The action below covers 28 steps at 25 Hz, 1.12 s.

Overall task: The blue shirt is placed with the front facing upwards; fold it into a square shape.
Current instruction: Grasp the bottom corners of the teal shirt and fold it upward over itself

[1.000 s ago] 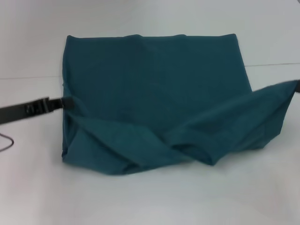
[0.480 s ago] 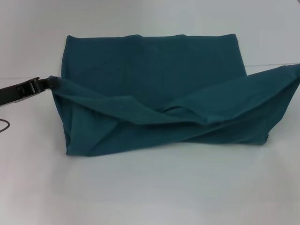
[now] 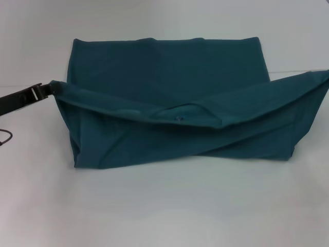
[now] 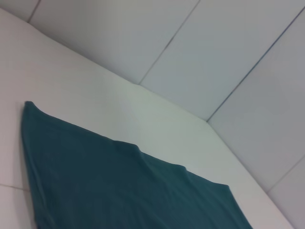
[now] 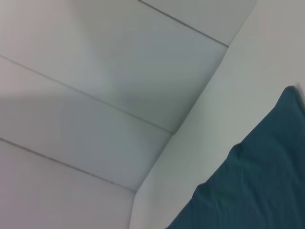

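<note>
The blue shirt (image 3: pixel 169 67) lies on the white table (image 3: pixel 164 206), dark teal, with no lettering showing. Its near part is lifted into a taut band hanging between two raised corners. My left gripper (image 3: pixel 49 90) is shut on the left corner, well above the table at the shirt's left side. The right corner (image 3: pixel 323 77) is held up at the picture's right edge, and my right gripper is out of view there. A small dark label (image 3: pixel 179 118) shows on the lifted band's middle. The shirt also shows in the left wrist view (image 4: pixel 119 191) and in the right wrist view (image 5: pixel 257 191).
A thin dark cable (image 3: pixel 4 136) hangs at the far left, below my left arm (image 3: pixel 15 100). White panelled walls (image 4: pixel 214 57) meet the table's far edges.
Both held corners have moved apart. The sagging near part of the shirt has lifted off the table and pulled into a straight band. The left gripper moved to the left.
</note>
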Tool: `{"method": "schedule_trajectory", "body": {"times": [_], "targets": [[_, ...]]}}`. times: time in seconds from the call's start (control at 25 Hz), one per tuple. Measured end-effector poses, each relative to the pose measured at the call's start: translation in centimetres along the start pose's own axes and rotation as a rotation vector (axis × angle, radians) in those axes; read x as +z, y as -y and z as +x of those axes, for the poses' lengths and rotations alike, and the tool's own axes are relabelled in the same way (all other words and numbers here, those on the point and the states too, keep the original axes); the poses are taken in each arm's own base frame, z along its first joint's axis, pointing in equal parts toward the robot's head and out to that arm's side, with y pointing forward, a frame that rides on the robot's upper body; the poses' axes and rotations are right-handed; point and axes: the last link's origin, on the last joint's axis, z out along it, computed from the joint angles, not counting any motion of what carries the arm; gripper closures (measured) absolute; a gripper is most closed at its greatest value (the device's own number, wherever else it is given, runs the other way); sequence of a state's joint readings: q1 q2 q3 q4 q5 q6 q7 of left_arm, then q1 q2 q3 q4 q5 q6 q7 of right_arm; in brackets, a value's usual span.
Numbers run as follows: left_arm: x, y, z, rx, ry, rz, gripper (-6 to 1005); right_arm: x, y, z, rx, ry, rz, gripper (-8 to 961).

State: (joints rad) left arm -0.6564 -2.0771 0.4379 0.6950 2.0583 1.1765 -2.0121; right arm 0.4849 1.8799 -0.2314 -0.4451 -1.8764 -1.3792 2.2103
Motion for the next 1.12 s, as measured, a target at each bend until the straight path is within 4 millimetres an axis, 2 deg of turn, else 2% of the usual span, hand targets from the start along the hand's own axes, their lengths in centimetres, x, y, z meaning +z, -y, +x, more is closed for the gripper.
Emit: {"method": "schedule_trajectory", "body": {"times": [0.32, 1.12], "targets": [[0.7, -0.1, 0.8, 0.055, -0.04, 0.013, 963, 1.2, -0.1, -0.3, 0.011, 0.05, 0.002, 951], [4.1, -0.7, 2.6, 0.163, -0.067, 0.095, 962, 4.4, -0.5, -1.3, -0.018, 0.103, 0.061, 950]]}}
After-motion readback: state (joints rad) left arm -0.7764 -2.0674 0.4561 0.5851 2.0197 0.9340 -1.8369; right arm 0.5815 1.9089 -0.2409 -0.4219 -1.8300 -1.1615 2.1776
